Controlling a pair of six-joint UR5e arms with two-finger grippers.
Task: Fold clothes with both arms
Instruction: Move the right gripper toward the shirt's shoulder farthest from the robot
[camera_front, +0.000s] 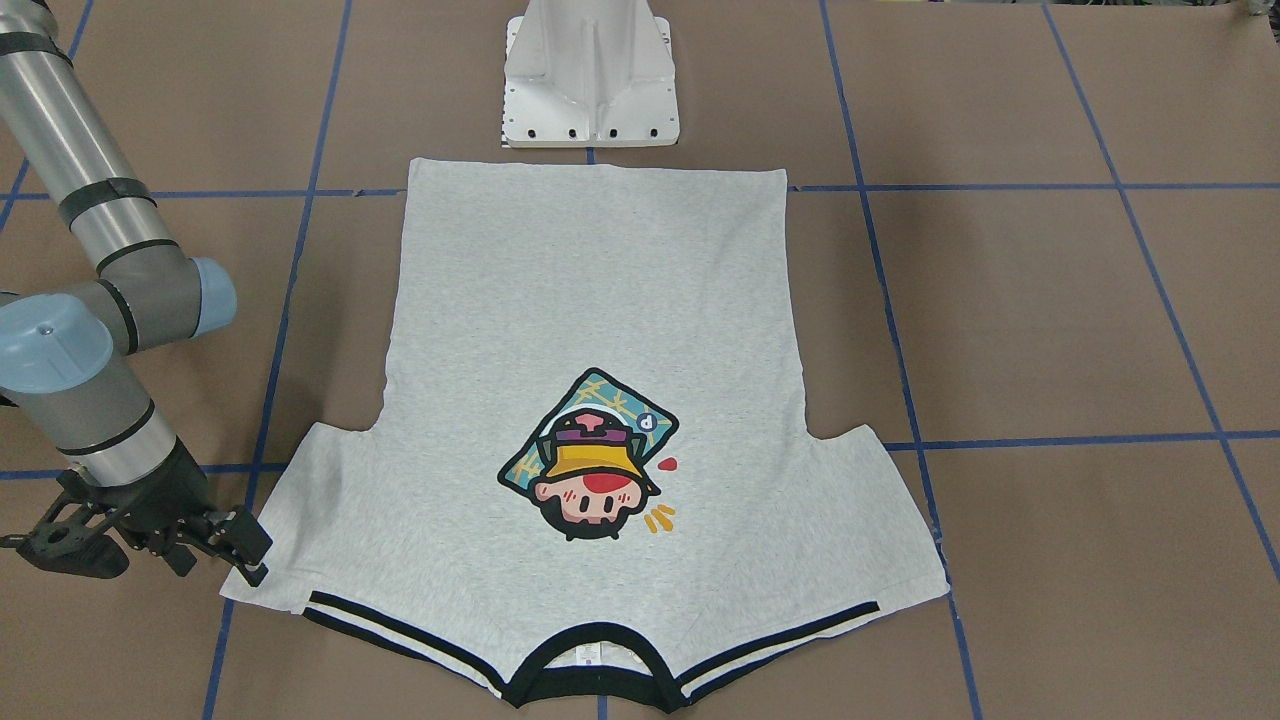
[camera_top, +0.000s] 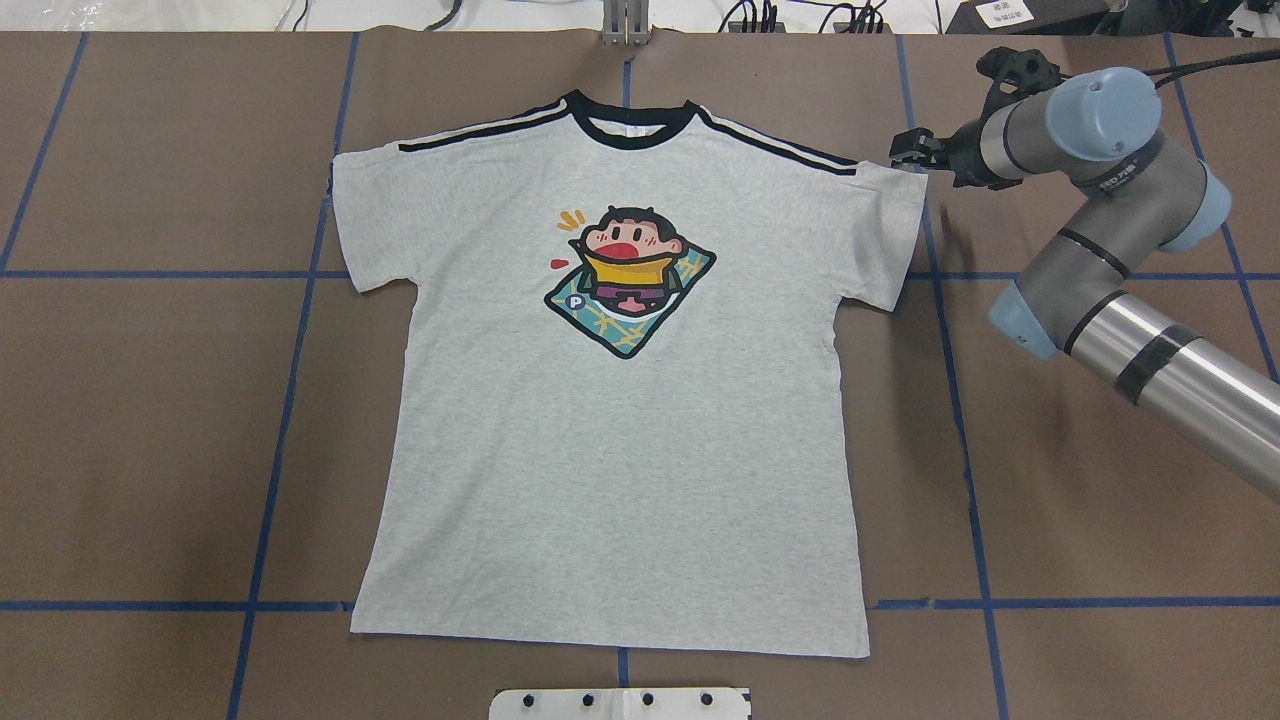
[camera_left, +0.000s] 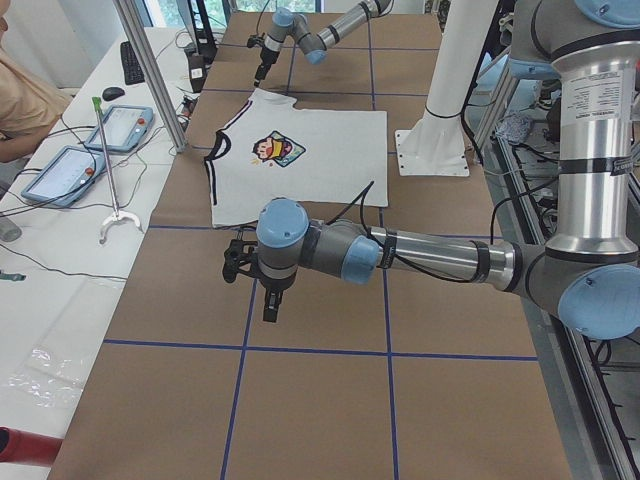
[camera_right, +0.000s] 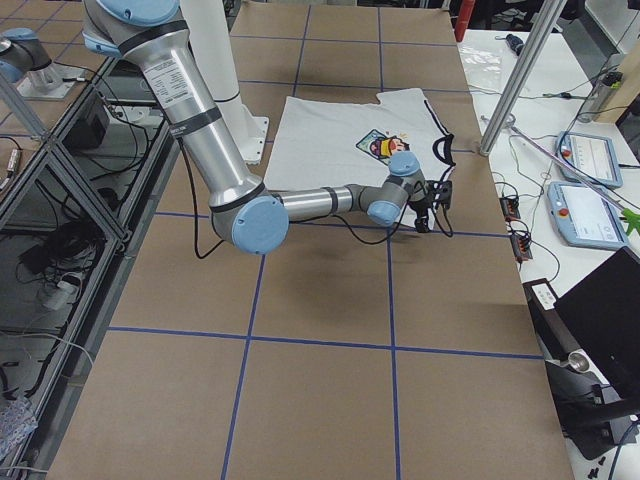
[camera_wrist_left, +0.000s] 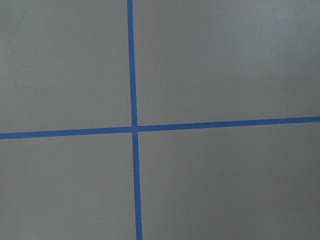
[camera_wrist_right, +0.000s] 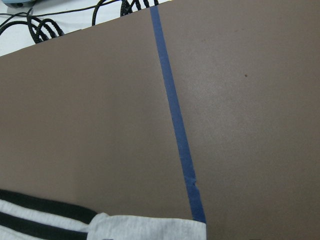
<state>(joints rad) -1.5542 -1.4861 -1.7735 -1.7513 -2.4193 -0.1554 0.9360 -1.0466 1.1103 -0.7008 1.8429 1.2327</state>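
Note:
The clothes are one light grey T-shirt (camera_front: 600, 300) (camera_top: 620, 450) lying flat and print-up on the brown table, collar on the far side from the robot. My right gripper (camera_front: 250, 560) (camera_top: 905, 150) hovers low at the striped shoulder corner of the shirt's right-hand sleeve, its fingers wide apart and nothing between them. That sleeve corner (camera_wrist_right: 150, 227) fills the bottom edge of the right wrist view. The left gripper (camera_left: 268, 300) hangs over bare table well away from the shirt (camera_left: 300, 170); I cannot tell whether it is open or shut. The left wrist view holds only table and tape.
A white pedestal (camera_front: 590, 80) (camera_top: 620, 703) stands just behind the shirt's hem. Blue tape lines (camera_wrist_left: 132, 125) cross the brown table. Beyond the collar side is a white bench with control tablets (camera_left: 120, 125), cables and a metal pole (camera_left: 150, 70). A person's shoulder (camera_left: 20, 100) shows there.

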